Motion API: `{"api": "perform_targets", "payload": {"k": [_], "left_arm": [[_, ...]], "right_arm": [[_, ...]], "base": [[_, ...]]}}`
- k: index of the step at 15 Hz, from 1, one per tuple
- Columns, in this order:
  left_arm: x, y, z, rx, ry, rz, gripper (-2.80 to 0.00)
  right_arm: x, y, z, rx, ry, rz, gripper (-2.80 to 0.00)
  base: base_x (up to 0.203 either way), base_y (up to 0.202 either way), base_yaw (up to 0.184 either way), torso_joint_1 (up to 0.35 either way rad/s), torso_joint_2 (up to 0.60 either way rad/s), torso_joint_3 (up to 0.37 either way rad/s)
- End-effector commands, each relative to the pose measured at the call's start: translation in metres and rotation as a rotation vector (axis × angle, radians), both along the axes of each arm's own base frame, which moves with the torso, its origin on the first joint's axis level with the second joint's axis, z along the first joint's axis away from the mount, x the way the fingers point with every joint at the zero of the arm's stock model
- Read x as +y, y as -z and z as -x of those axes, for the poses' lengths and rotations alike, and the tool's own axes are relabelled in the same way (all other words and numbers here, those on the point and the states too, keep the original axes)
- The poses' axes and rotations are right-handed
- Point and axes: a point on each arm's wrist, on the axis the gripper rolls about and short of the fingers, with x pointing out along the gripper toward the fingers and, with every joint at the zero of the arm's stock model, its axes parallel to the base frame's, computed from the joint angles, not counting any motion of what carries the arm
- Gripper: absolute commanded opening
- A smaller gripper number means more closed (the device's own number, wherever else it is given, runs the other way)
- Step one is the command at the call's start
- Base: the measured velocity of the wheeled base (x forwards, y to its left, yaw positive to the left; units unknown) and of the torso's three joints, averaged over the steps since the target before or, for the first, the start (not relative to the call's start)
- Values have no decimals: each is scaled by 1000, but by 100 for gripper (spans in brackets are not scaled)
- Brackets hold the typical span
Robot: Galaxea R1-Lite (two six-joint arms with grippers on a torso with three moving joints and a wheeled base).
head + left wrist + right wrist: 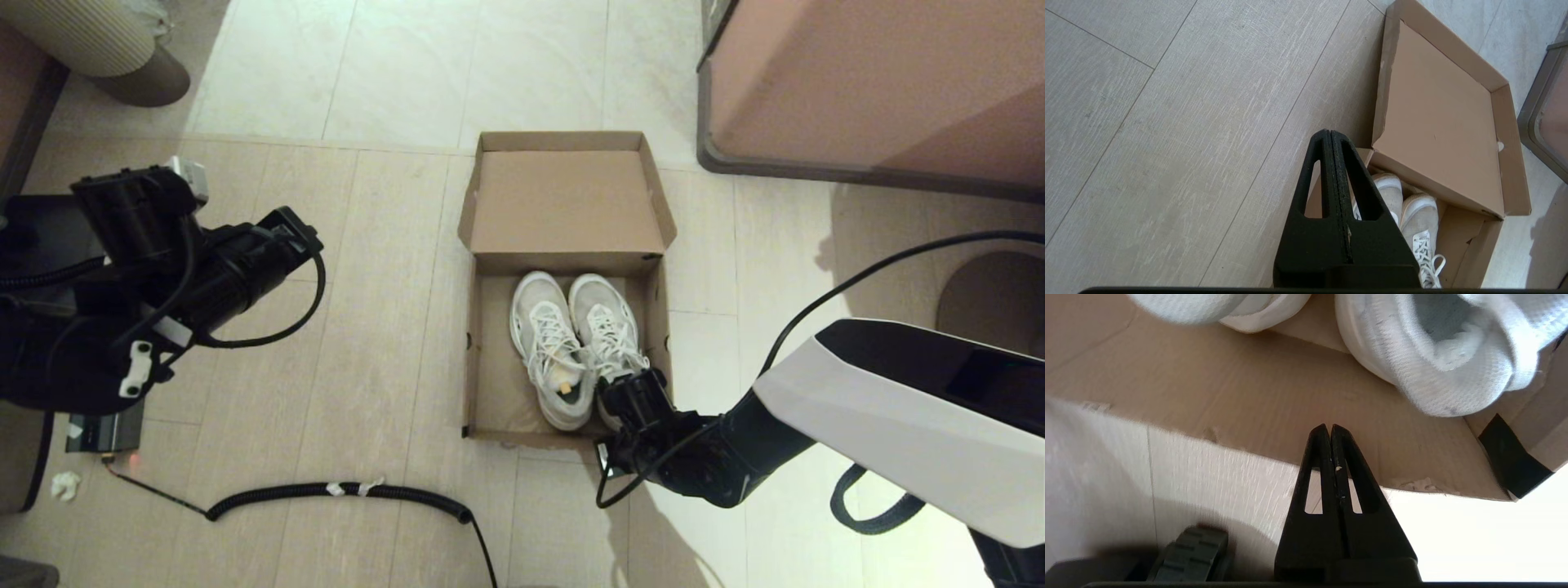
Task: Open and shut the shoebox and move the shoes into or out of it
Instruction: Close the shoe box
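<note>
The brown cardboard shoebox point(472, 351) lies on the floor with its lid point(565, 200) folded back flat on the far side. Both white mesh shoes point(551, 343) sit side by side in it, toes toward the lid. My right gripper point(629, 390) hangs at the box's near right corner, shut on nothing. In the right wrist view its tips point(1329, 426) are over the near wall point(1249, 400), short of a shoe heel point(1437, 367), near black tape point(1511, 461). My left gripper point(1329, 132) is shut and held off to the left point(290, 229), away from the box.
A pinkish-brown piece of furniture point(882, 82) stands at the far right, close to the lid. A black coiled cable point(343, 490) runs across the floor in front of the box. A ribbed beige object point(90, 33) sits at the far left, and a paper scrap point(64, 484) lies near left.
</note>
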Motion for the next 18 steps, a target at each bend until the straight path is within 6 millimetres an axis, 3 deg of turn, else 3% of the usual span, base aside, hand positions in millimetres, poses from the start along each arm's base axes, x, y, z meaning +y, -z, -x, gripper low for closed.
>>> {"api": "perform_targets", "payload": {"k": [1,5,7,9,12,13,15,18], "left_arm": [[0,-1,1,-7,-1,4,-280],[0,-1,1,-4,-1,5,-280],[-1,-1,-2,-7,19,3,-280],[-3,-22,-9,-74,73,6,-280],[-8,-55,-31,-137,125,8,-280],[-10,-58,-41,-134,144,6,-280],[-16,-41,-74,-93,195,4,-280],[-22,-14,-126,-85,265,57,-280]], "right_arm": [[0,-1,3,1,-4,2,-280],[-6,-3,21,31,-15,20,-280],[-9,-16,26,15,-13,2,-280],[-12,-51,27,-46,-28,-67,-280],[-26,-137,30,-124,-52,-176,-280],[-34,-167,29,-150,-48,-223,-280],[-71,-200,12,-190,17,-304,-280],[-122,-218,-28,-207,4,-467,-280]], "base": [[0,0,0,0,0,0],[0,0,0,0,0,0],[0,0,0,0,0,0],[0,0,0,0,0,0],[0,0,0,0,0,0],[0,0,0,0,0,0],[0,0,0,0,0,0],[0,0,0,0,0,0]]}}
